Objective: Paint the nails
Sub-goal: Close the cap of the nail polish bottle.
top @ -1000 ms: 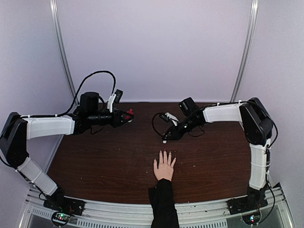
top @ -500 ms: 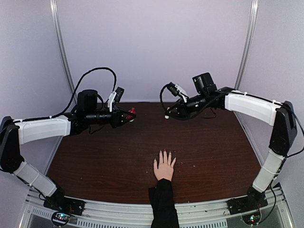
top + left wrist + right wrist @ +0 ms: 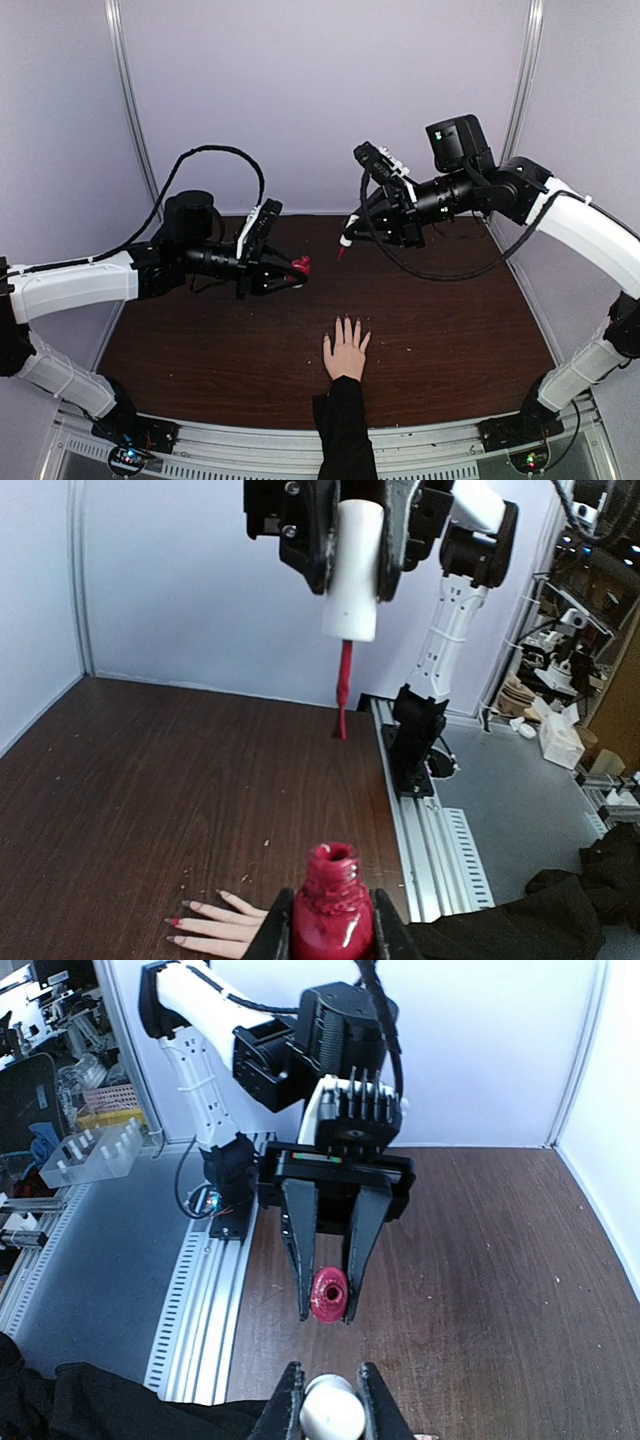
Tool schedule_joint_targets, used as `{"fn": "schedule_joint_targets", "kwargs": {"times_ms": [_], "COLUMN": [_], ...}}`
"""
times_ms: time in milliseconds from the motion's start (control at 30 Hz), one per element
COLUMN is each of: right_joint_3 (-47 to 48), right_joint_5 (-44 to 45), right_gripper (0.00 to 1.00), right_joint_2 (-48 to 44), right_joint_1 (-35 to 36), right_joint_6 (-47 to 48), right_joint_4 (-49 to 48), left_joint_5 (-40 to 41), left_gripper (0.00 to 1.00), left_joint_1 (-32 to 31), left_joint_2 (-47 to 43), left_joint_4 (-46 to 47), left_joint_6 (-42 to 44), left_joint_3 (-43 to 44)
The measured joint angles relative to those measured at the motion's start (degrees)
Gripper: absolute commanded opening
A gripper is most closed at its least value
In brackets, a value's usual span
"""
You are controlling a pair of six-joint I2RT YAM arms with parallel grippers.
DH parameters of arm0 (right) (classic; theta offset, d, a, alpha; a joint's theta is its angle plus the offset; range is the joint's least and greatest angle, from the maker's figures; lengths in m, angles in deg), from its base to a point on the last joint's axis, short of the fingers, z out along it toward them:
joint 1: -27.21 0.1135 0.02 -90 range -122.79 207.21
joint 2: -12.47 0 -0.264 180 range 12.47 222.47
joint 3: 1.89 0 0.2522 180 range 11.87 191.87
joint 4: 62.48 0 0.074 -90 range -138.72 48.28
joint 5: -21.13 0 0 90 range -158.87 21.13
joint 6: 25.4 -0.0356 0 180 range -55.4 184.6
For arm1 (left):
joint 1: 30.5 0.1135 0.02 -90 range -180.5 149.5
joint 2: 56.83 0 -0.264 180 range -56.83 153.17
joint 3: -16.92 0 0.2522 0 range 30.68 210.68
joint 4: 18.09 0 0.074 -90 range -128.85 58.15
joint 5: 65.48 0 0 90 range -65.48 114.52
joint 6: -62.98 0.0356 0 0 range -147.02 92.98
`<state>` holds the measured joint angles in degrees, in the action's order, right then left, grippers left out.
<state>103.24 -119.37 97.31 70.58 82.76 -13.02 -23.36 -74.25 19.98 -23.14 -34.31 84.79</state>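
A pale hand [image 3: 346,352] with a black sleeve lies flat at the table's near middle, fingers pointing away. In the left wrist view its nails [image 3: 177,921] show, one red, the others bare. My left gripper [image 3: 297,268] is shut on the open red polish bottle [image 3: 331,910], held in the air left of and above the hand. My right gripper [image 3: 352,232] is shut on the white cap [image 3: 351,570], its red brush [image 3: 343,690] hanging down to the right of the bottle. The right wrist view shows the cap [image 3: 331,1409] and the bottle's mouth [image 3: 328,1295].
The dark brown wooden table [image 3: 450,320] has pale walls behind and at both sides. A metal rail [image 3: 420,440] with both arm bases runs along the near edge. Black cables [image 3: 215,160] loop off both arms.
My left gripper has moved right and nearer with the bottle. My right gripper has risen from low over the table to well above it, brush now to the right of the bottle.
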Motion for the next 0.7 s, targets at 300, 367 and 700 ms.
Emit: {"fn": "schedule_joint_targets", "kwargs": {"times_ms": [300, 367, 700], "right_joint_3": [3.52, 4.74, 11.15], "right_joint_5": [-3.5, -4.24, -6.71], "right_gripper": [0.0, 0.0, 0.0], "right_joint_2": [-4.13, -3.93, 0.11], "right_joint_1": [5.27, 5.99, 10.84], "right_joint_6": [1.46, 1.75, 4.92], "right_joint_4": [2.64, 3.23, 6.32], "left_joint_5": [-6.6, -7.61, -10.32], "left_gripper": [0.0, 0.0, 0.0], "left_joint_1": [-4.83, -5.55, -7.87], "left_joint_2": [-1.97, -2.01, -4.66], "left_joint_4": [0.26, 0.28, 0.63], "left_joint_6": [1.33, 1.42, 1.81], "left_joint_3": [0.0, 0.0, 0.02]}}
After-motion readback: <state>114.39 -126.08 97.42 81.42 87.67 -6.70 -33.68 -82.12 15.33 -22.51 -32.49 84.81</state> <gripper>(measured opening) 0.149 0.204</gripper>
